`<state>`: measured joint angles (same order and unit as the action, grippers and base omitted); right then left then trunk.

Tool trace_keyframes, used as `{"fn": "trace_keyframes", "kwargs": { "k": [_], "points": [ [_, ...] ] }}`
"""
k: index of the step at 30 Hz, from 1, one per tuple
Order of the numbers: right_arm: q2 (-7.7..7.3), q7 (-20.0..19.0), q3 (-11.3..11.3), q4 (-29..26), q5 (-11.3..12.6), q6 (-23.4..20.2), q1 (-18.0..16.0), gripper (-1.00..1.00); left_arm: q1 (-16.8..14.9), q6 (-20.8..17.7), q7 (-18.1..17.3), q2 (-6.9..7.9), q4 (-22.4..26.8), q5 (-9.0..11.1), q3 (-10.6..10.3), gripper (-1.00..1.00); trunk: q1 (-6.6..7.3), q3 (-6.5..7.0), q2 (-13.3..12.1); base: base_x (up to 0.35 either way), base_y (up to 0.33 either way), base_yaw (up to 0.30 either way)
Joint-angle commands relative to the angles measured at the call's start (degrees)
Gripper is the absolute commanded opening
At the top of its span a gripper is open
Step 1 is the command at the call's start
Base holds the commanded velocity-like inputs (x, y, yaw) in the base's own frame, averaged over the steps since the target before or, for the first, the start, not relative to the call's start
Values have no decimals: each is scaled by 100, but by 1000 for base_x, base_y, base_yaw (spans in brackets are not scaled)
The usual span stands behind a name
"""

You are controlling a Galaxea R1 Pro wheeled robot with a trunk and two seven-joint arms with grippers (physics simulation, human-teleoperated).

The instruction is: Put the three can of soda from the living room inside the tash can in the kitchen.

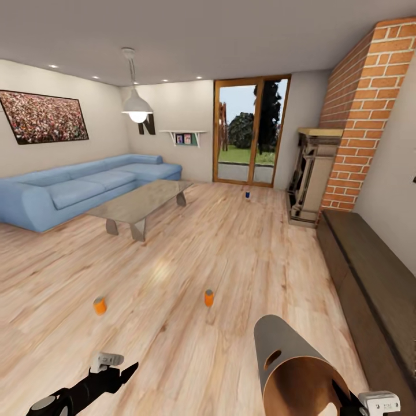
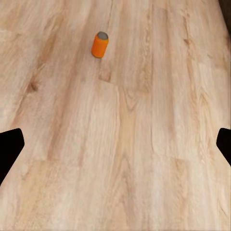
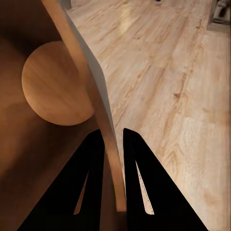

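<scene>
Two orange soda cans stand on the wood-plank floor, one at the left (image 1: 100, 305) and one nearer the middle (image 1: 208, 298). A dark blue can (image 1: 248, 195) stands far off by the glass doors and appears again, tiny (image 3: 158, 1). My right gripper (image 1: 353, 403) is shut on the rim of the trash can (image 1: 289, 364), which is tilted with its brown inside (image 3: 53, 91) facing me; the fingers (image 3: 91, 168) pinch the wall. My left gripper (image 1: 118, 365) hangs open and empty above the floor, some way short of an orange can (image 2: 99, 44).
A blue sofa (image 1: 75, 190) and a low table (image 1: 141, 202) stand at the left. The glass doors (image 1: 249, 133) are at the back. A fireplace (image 1: 312, 173), a brick chimney (image 1: 358, 115) and a dark low bench (image 1: 370, 289) line the right wall.
</scene>
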<state>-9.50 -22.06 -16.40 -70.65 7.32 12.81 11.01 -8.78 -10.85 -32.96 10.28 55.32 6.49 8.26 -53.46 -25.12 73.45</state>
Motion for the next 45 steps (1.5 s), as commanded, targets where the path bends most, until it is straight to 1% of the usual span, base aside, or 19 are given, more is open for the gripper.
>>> {"fn": "trace_keyframes", "kwargs": {
  "k": [1,16,22,45],
  "points": [
    [1,-53,-4,-9,59,-7,-2,-100,2,1,0,0,-1,0,0,100,0,5,0,323,0,-236],
    [1,-53,-4,-11,59,-7,-2,-100,1,4,0,0,-12,-8,0,100,0,67,0,323,0,-234],
    [1,-53,-4,-11,59,-7,-2,-100,0,6,3,0,-12,-8,0,100,0,89,0,323,0,-140],
    [9,-43,-36,-11,59,1,-2,-100,0,13,9,-1,-12,-15,-8,100,0,102,0,323,0,-17]
  ]
}}
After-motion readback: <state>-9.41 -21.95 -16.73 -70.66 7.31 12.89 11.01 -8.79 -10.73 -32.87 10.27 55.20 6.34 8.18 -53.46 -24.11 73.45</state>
